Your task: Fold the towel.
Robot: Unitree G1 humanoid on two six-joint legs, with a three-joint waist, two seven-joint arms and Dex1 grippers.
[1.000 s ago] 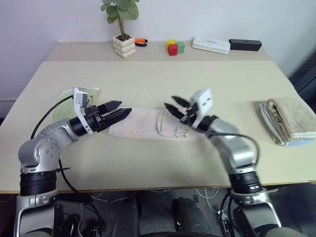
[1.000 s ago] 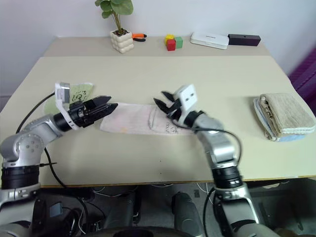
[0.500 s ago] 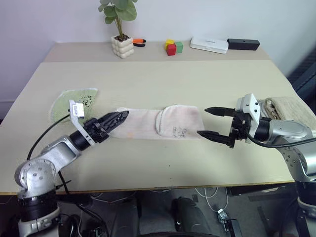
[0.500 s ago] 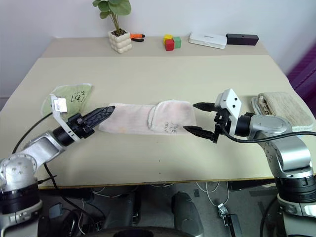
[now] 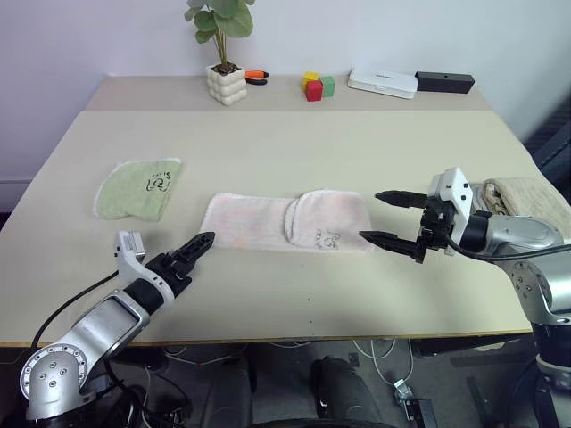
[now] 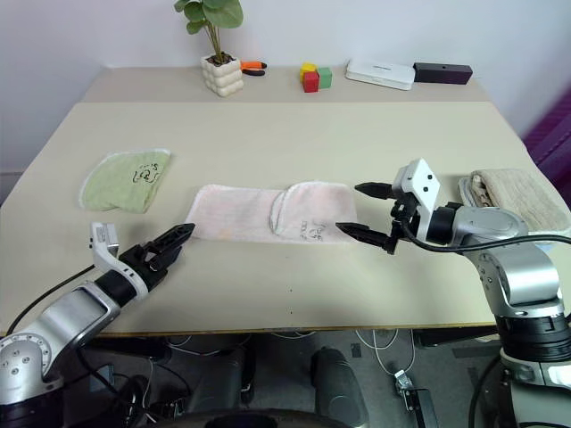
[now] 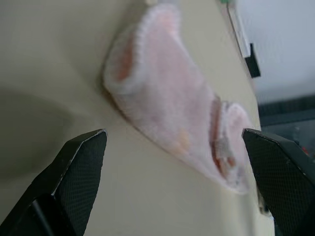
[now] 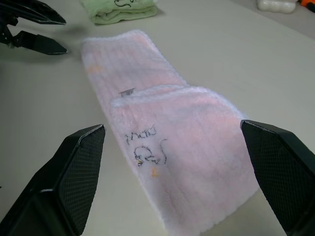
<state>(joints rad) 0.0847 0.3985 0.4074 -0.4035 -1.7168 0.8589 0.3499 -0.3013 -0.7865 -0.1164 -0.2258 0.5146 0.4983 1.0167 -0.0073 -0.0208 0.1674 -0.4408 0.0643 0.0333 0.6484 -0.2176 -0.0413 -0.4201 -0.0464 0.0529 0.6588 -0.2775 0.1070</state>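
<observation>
The towel point(image 5: 287, 221) lies flat near the middle of the worktop point(image 5: 294, 143), its right part folded over with the dark printed mark on top. The right hand point(image 5: 390, 218) hovers just off its right end, fingers apart, empty. The left hand point(image 5: 191, 251) sits nearer the front edge, fingers apart, holding nothing.
</observation>
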